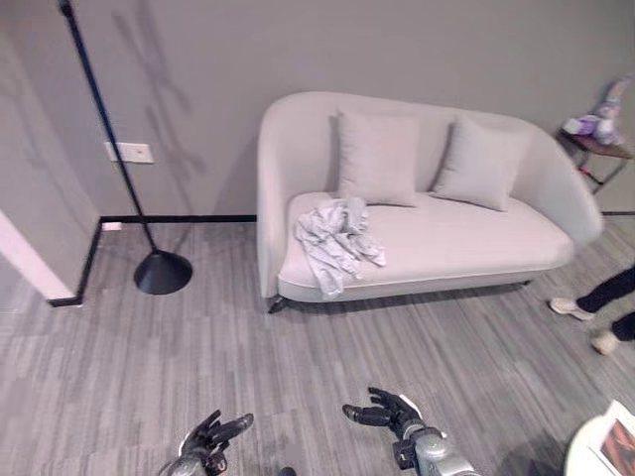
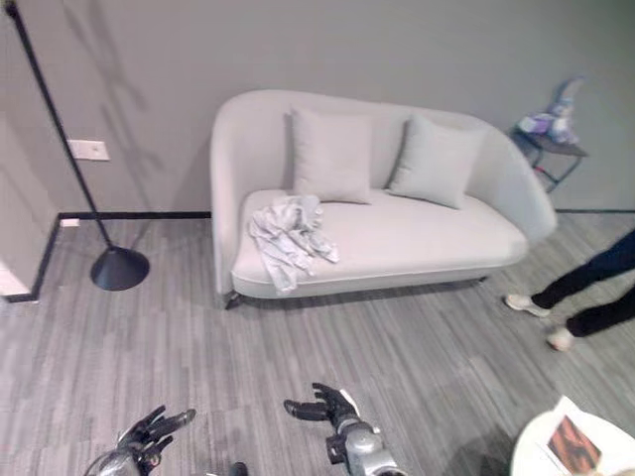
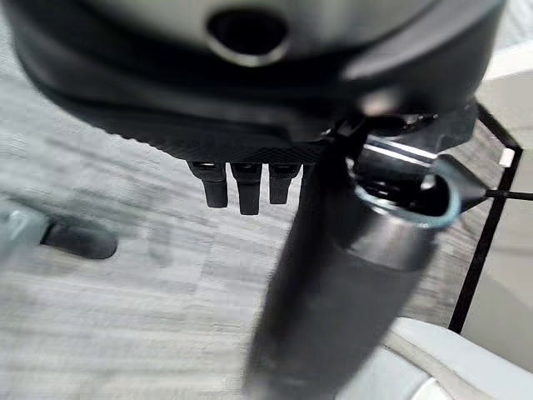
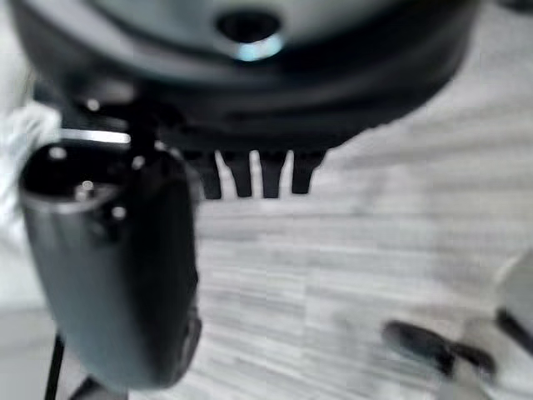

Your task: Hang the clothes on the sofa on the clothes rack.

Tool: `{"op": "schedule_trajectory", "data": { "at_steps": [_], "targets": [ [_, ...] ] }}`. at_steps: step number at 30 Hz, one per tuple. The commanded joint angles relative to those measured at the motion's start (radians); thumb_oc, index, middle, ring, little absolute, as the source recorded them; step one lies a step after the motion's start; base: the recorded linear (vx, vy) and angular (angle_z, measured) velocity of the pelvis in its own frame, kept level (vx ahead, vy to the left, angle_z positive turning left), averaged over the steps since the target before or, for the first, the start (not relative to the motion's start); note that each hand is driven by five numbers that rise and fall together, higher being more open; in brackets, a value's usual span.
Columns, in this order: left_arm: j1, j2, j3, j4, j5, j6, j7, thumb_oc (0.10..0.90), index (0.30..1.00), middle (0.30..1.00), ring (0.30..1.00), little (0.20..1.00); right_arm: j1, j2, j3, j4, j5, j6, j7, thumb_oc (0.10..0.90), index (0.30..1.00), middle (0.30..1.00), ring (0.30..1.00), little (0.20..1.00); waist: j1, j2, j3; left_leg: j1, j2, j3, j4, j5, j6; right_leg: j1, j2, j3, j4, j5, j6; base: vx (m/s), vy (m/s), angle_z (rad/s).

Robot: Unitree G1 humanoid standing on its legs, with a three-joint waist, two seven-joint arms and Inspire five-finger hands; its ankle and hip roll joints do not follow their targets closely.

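Note:
A crumpled pale grey garment (image 1: 335, 238) lies on the left part of the seat of a light grey sofa (image 1: 466, 233), hanging a little over its front edge. A black clothes rack pole (image 1: 107, 139) on a round base (image 1: 163, 271) stands left of the sofa by the wall. My left hand (image 1: 210, 438) and right hand (image 1: 390, 412) hover high above the floor well in front of the sofa, both open with relaxed fingers and holding nothing. The left hand's fingers (image 3: 240, 185) and the right hand's fingers (image 4: 250, 175) point at bare floor.
Two cushions (image 1: 377, 157) lean on the sofa back. A small side table (image 1: 595, 149) with a soft toy stands at the right. A person's legs and shoes (image 1: 595, 307) are right of the sofa. A white round table edge (image 1: 595, 451) sits bottom right.

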Motion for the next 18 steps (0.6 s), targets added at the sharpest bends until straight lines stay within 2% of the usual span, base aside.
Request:
{"op": "schedule_trajectory", "data": {
  "at_steps": [1,2,3,4,5,7,8,9,10,11,13,15,16,17,18],
  "targets": [
    [0.071,0.017,-0.023,0.004,0.065,-0.01,0.017,0.8,0.9,0.9,0.9,0.9,-0.079,-0.075,-0.052,-0.142,-0.1,-0.065,-0.072,0.8,0.9,0.9,0.9,0.9,-0.006,0.021,0.017,0.03,0.117,-0.086,-0.078,-0.019,-0.096,0.119,-0.055,-0.104,-0.419,0.072,-0.05,0.25,-0.071,0.77],
    [0.07,0.017,-0.023,0.004,0.065,-0.01,0.017,0.8,0.9,0.9,0.9,0.9,-0.079,-0.076,-0.052,-0.142,-0.1,-0.064,-0.072,0.8,0.9,0.9,0.9,0.9,-0.008,0.024,0.015,0.027,0.121,-0.088,-0.077,-0.018,-0.097,0.12,-0.051,-0.107,-0.426,0.077,-0.052,0.24,-0.176,0.87],
    [0.078,0.015,-0.038,0.028,0.099,-0.006,0.015,0.8,0.9,0.9,0.9,0.9,-0.089,-0.118,-0.086,-0.165,-0.127,-0.058,-0.1,0.8,0.9,0.9,0.9,0.9,-0.007,0.024,0.018,0.045,0.132,-0.137,-0.081,-0.043,-0.124,0.108,-0.106,-0.086,-0.623,0.072,-0.08,0.27,-0.225,1.37],
    [0.078,0.015,-0.038,0.036,0.111,-0.006,0.018,0.8,0.9,0.9,0.9,0.9,-0.088,-0.136,-0.101,-0.181,-0.14,-0.054,-0.114,0.8,0.9,0.9,0.9,0.9,-0.01,0.022,0.017,0.054,0.137,-0.162,-0.087,-0.054,-0.137,0.11,-0.126,-0.057,-0.732,0.102,-0.076,0.5,-0.468,1.39],
    [0.066,0.021,-0.032,0.055,0.126,-0.014,0.031,0.8,0.9,0.9,0.9,0.9,-0.073,-0.177,-0.149,-0.217,-0.166,-0.045,-0.14,0.8,0.9,0.9,0.9,0.9,-0.021,0.012,0.017,0.08,0.163,-0.235,-0.102,-0.085,-0.167,0.097,-0.186,0.047,-0.896,0.202,-0.048,0.43,-0.429,1.8],
    [0.057,0.03,-0.022,0.051,0.123,-0.014,0.036,0.8,0.9,0.9,0.9,0.9,-0.052,-0.215,-0.192,-0.27,-0.204,-0.026,-0.164,0.8,0.9,0.9,0.9,0.9,-0.03,-0.007,0.017,0.097,0.192,-0.288,-0.106,-0.102,-0.195,0.077,-0.226,0.105,-0.95,0.307,-0.011,0.45,-0.513,2.55],
    [0.058,0.044,-0.014,0.046,0.132,-0.012,0.037,0.8,0.9,0.9,0.9,0.9,-0.055,-0.24,-0.216,-0.294,-0.25,-0.011,-0.185,0.8,0.9,0.9,0.9,0.9,-0.029,-0.032,0.016,0.115,0.224,-0.332,-0.108,-0.109,-0.22,0.07,-0.227,0.102,-0.925,0.352,0.015,0.51,-0.718,2.18],
    [0.061,0.06,0.009,0.049,0.135,-0.013,0.041,0.8,0.9,0.9,0.9,0.9,-0.055,-0.243,-0.227,-0.294,-0.283,-0.002,-0.198,0.8,0.9,0.9,0.9,0.9,-0.032,-0.052,0.008,0.121,0.266,-0.359,-0.106,-0.111,-0.244,0.1,-0.182,0.084,-0.908,0.258,0.012,0.49,-0.764,0.95],
    [0.075,0.065,0.035,0.051,0.114,-0.008,0.043,0.8,0.9,0.9,0.9,0.9,-0.053,-0.259,-0.233,-0.313,-0.306,0.005,-0.198,0.8,0.9,0.9,0.9,0.9,-0.034,-0.051,0.001,0.127,0.308,-0.371,-0.103,-0.101,-0.259,0.09,-0.139,0.085,-0.878,0.215,-0.002,0.29,-0.464,0.99],
    [0.076,0.064,0.035,0.05,0.114,-0.008,0.042,0.8,0.9,0.9,0.9,0.9,-0.051,-0.26,-0.233,-0.315,-0.307,0.007,-0.198,0.8,0.9,0.9,0.9,0.9,-0.035,-0.046,-0.001,0.127,0.316,-0.372,-0.105,-0.103,-0.262,0.088,-0.133,0.083,-0.871,0.209,-0.005,0.19,-0.332,1.2],
    [0.097,0.048,0.07,0.067,0.073,-0.009,0.04,0.8,0.9,0.9,0.9,0.9,-0.04,-0.287,-0.242,-0.348,-0.346,0.004,-0.211,0.8,0.9,0.9,0.9,0.9,-0.035,-0.029,-0.02,0.112,0.382,-0.396,-0.102,-0.081,-0.283,0.091,-0.071,0.054,-0.868,0.172,-0.03,0.18,-0.351,1.01],
    [0.107,0.011,0.07,0.075,0.046,-0.012,0.042,0.8,0.9,0.9,0.9,0.9,-0.034,-0.321,-0.265,-0.335,-0.373,0.003,-0.249,0.8,0.9,0.9,0.9,0.9,-0.032,-0.004,-0.031,0.066,0.429,-0.417,-0.076,-0.038,-0.301,0.123,-0.018,0.016,-0.907,0.141,-0.059,0.19,-0.417,-0.26],
    [0.113,-0.02,0.046,0.061,0.034,-0.015,0.042,0.8,0.9,0.9,0.9,0.9,-0.06,-0.342,-0.276,-0.296,-0.361,-0.001,-0.295,0.8,0.9,0.9,0.9,0.9,-0.022,0.016,-0.031,0.016,0.448,-0.416,-0.024,0.012,-0.303,0.158,0.019,-0.007,-0.964,0.125,-0.078,0.21,-0.397,-0.25],
    [0.117,-0.031,0.029,0.046,0.031,-0.017,0.042,0.8,0.9,0.9,0.9,0.9,-0.071,-0.354,-0.278,-0.27,-0.359,-0.001,-0.32,0.8,0.9,0.9,0.9,0.9,-0.014,0.024,-0.029,-0.005,0.456,-0.412,0.011,0.034,-0.303,0.185,0.035,-0.017,-0.994,0.117,-0.091,0.15,-0.275,0.07],
    [0.117,-0.033,0.028,0.045,0.03,-0.017,0.043,0.8,0.9,0.9,0.9,0.9,-0.073,-0.356,-0.277,-0.265,-0.358,-0.004,-0.321,0.8,0.9,0.9,0.9,0.9,-0.018,0.028,-0.028,-0.008,0.457,-0.419,0.017,0.03,-0.304,0.191,0.038,-0.022,-1.001,0.12,-0.092,0.16,-0.222,0.23]
  ]
}}
